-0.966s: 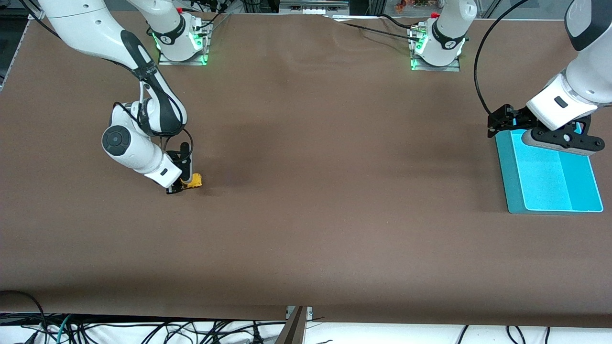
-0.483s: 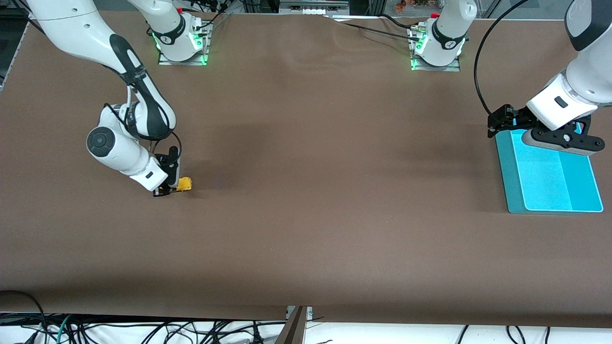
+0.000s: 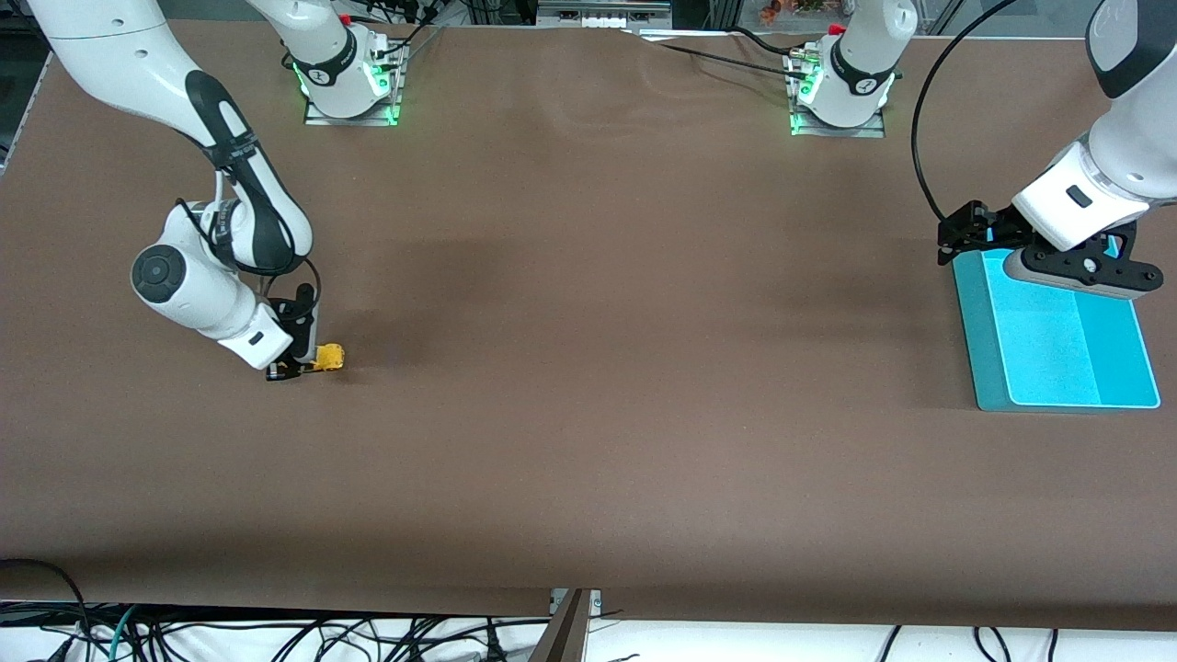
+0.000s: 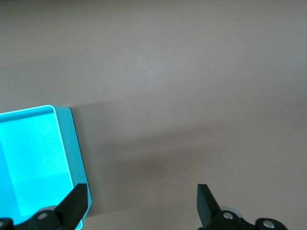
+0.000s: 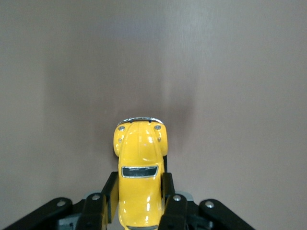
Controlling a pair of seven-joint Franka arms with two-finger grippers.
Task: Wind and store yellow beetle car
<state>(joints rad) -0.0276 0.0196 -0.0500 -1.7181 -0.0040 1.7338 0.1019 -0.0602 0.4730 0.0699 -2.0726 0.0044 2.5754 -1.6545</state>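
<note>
Broadly, the brown table (image 3: 588, 368) fills the front view, with much bare surface between the two arms. At the left arm's end lies a turquoise tray (image 3: 1057, 349), its floor showing nothing in it; the left gripper (image 4: 142, 203) hangs over the tray's edge that faces the right arm's end, fingers spread wide and holding nothing, the arm waiting. At the right arm's end, the right gripper (image 5: 139, 196) is low at the table, its two fingers (image 5: 111, 191) clenched on the sides of the yellow beetle car (image 5: 139, 172). The car's rounded nose sticks out past the fingertips. Open brown surface surrounds it, well away from the table's edges.
</note>
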